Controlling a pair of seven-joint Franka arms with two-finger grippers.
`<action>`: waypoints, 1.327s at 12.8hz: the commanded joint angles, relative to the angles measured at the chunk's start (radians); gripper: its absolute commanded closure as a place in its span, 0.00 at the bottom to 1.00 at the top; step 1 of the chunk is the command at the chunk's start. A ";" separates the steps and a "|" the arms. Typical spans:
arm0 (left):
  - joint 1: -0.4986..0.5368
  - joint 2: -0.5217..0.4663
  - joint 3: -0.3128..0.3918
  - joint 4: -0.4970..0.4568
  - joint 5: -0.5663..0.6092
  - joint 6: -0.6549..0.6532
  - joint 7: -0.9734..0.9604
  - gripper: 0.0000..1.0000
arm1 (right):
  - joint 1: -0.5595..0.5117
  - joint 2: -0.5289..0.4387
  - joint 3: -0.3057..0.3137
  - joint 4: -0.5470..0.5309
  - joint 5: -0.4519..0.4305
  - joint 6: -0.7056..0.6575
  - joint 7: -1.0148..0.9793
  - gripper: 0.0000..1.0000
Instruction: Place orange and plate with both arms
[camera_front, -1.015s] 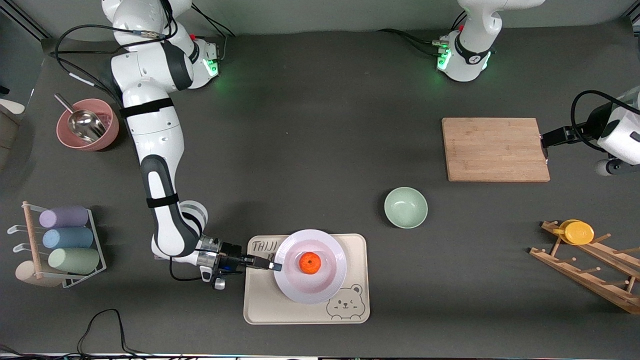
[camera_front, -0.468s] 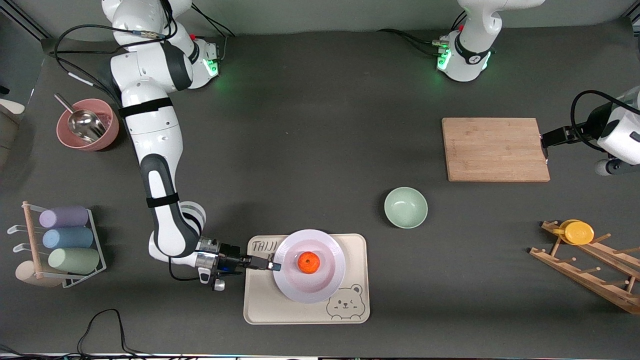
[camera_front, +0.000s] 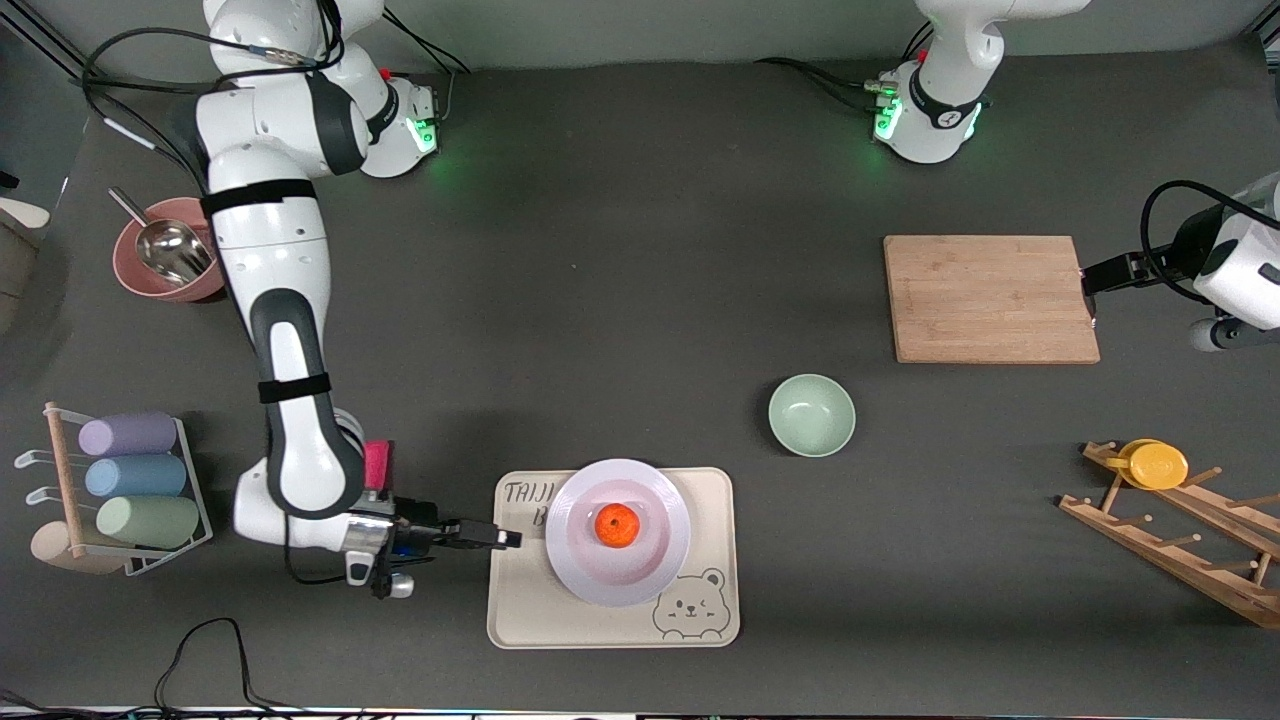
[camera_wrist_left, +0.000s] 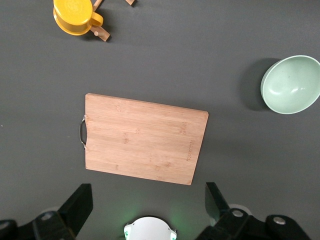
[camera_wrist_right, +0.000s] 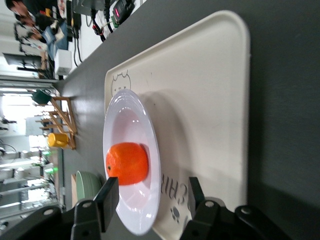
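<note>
The orange (camera_front: 618, 524) is seen on the plate (camera_front: 660, 560), itself set on the cream bear tray (camera_front: 610, 625) lettered "TAIJI"; placement is judged done. The right gripper (camera_front: 510, 539), spread and empty, is held low over the tray's rim beside the plate; retreat is called for. The left gripper (camera_wrist_left: 149, 205), spread and empty, is kept waiting above the cutting board (camera_wrist_left: 142, 140)

Bright orange fruit (camera_front: 618, 524); white plate (camera_front: 618, 578), faint lavender-pink tint; cream tray (camera_front: 610, 622), dark line-drawn bear and lettering; mint-green bowl (camera_front: 811, 415); pale wood board (camera_front: 990, 298); dark grey table (camera_front: 620, 280).
</note>
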 joint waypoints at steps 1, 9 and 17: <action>-0.011 0.004 0.009 0.019 0.009 -0.022 0.010 0.00 | -0.054 -0.126 -0.009 -0.045 -0.201 -0.134 0.084 0.31; -0.020 -0.107 0.003 -0.007 0.011 -0.025 0.010 0.00 | -0.149 -0.643 -0.007 -0.266 -0.925 -0.380 0.122 0.00; 0.006 -0.096 -0.006 0.038 0.006 -0.046 0.013 0.00 | -0.267 -1.026 0.168 -0.479 -1.243 -0.423 0.386 0.00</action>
